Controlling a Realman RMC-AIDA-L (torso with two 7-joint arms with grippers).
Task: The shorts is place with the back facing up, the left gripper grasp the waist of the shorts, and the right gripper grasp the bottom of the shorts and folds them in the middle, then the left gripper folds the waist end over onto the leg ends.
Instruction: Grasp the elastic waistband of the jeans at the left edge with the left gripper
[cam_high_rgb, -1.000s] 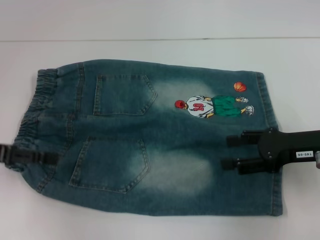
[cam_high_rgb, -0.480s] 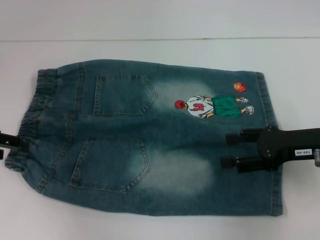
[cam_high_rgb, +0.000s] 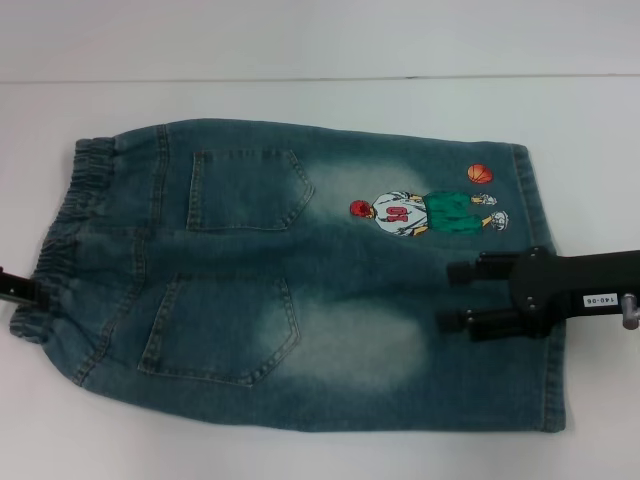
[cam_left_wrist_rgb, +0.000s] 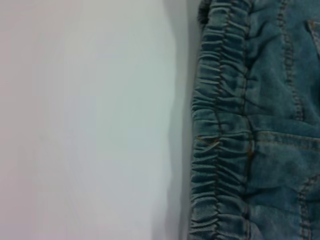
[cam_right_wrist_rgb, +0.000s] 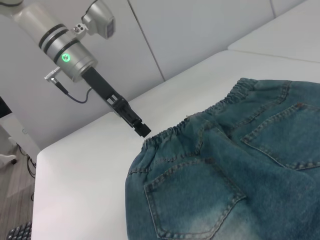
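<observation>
Blue denim shorts (cam_high_rgb: 300, 280) lie flat on the white table, back pockets up. Their elastic waist (cam_high_rgb: 62, 235) is to the left and the leg ends (cam_high_rgb: 545, 330) to the right. My left gripper (cam_high_rgb: 18, 290) shows only as a dark tip at the frame's left edge, just beside the waist. The right wrist view shows the left gripper (cam_right_wrist_rgb: 139, 126) pointing at the waistband (cam_right_wrist_rgb: 165, 136), close to it. My right gripper (cam_high_rgb: 455, 296) hovers open over the lower leg near the hem, with nothing between its fingers. The left wrist view shows the gathered waistband (cam_left_wrist_rgb: 220, 140) and bare table.
The white table (cam_high_rgb: 300, 50) runs all round the shorts, with a seam line across its far side. A cartoon patch (cam_high_rgb: 425, 212) with a basketball marks the far leg. A floor gap lies past the table's end (cam_right_wrist_rgb: 15, 200).
The left gripper has pulled back to the left, off the waistband, and is now mostly out of the head view. The right gripper has shifted slightly left and up over the leg.
</observation>
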